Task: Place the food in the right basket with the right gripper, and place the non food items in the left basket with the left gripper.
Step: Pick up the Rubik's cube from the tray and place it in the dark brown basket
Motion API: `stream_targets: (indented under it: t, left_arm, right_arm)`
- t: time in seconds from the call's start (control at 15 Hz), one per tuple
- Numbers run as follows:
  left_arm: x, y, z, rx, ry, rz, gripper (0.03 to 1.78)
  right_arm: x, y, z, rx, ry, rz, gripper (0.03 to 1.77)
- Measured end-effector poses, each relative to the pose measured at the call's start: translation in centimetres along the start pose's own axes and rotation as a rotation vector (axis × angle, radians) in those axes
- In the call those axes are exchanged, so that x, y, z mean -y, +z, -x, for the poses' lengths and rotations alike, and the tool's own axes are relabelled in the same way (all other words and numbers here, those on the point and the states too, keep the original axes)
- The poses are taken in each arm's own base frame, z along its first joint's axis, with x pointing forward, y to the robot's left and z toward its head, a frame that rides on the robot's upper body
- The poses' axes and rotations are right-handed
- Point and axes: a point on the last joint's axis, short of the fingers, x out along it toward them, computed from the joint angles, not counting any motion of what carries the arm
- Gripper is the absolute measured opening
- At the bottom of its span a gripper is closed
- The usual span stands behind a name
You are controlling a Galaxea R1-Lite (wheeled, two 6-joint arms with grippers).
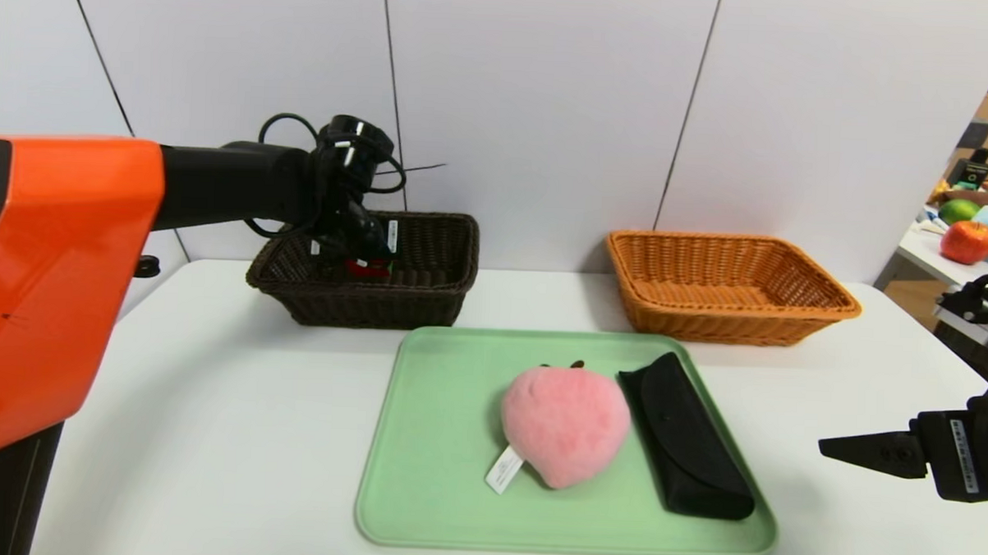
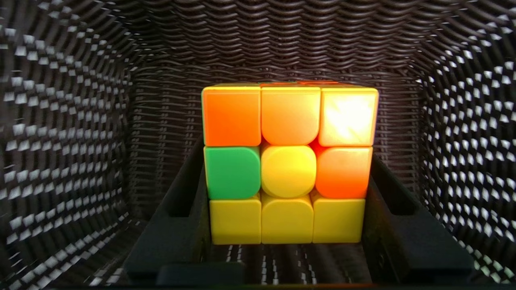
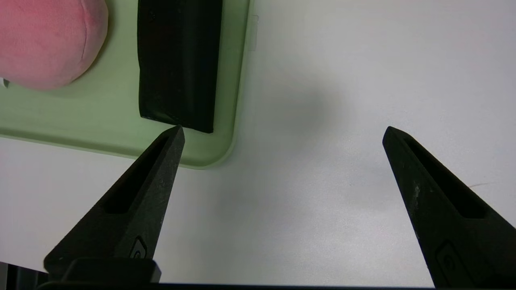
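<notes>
My left gripper (image 1: pixel 362 255) reaches down inside the dark brown left basket (image 1: pixel 428 296), shut on a puzzle cube (image 2: pixel 287 161) with yellow, orange and green squares. Its black fingers (image 2: pixel 181 209) press the cube's two sides just above the woven floor. On the green tray (image 1: pixel 431 440) lie a pink plush peach (image 1: pixel 565 426) and a black glasses case (image 1: pixel 686 436). The orange right basket (image 1: pixel 731 319) holds nothing. My right gripper (image 1: pixel 866 451) hovers open over the table right of the tray; in the right wrist view this gripper (image 3: pixel 282 131) has the tray's corner and bare table between its fingers, near the case (image 3: pixel 177 60).
Both baskets stand at the back of the white table (image 1: pixel 210 399) against a pale wall. The tray (image 3: pixel 121 129) takes up the table's middle and front. A side table at the far right carries a red apple (image 1: pixel 968 241) and other clutter.
</notes>
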Motion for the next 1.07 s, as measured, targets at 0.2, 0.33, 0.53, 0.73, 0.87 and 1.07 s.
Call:
stream_targets:
  t: [0.2,0.33,0.53,0.73,0.87,1.07]
  left_arm:
    - [0.0,-0.9,-2.1,-0.017,-0.001,0.002,0.98]
    - [0.0,-1.2,-2.7,-0.035,-0.018,0.001,0.98]
    - [0.0,-1.4,-3.1,-0.043,-0.02,0.001,0.98]
    - [0.0,-1.4,-3.2,-0.046,-0.02,0.003,0.98]
    - [0.0,-1.4,-3.2,-0.046,-0.027,0.004,0.98]
    - [0.0,-1.2,-2.9,-0.034,-0.031,0.007,0.98]
  right_arm:
    - [0.0,-0.1,-0.1,-0.003,0.0,-0.001,1.7]
    - [0.0,-0.1,-0.1,-0.007,-0.001,-0.001,1.7]
    - [0.1,-0.2,-0.3,-0.014,-0.001,-0.002,1.7]
    - [0.1,-0.1,-0.4,-0.018,0.0,-0.002,1.7]
    - [0.1,-0.2,-0.5,-0.021,-0.001,-0.002,1.7]
    - [0.1,-0.2,-0.5,-0.025,-0.001,-0.004,1.7]
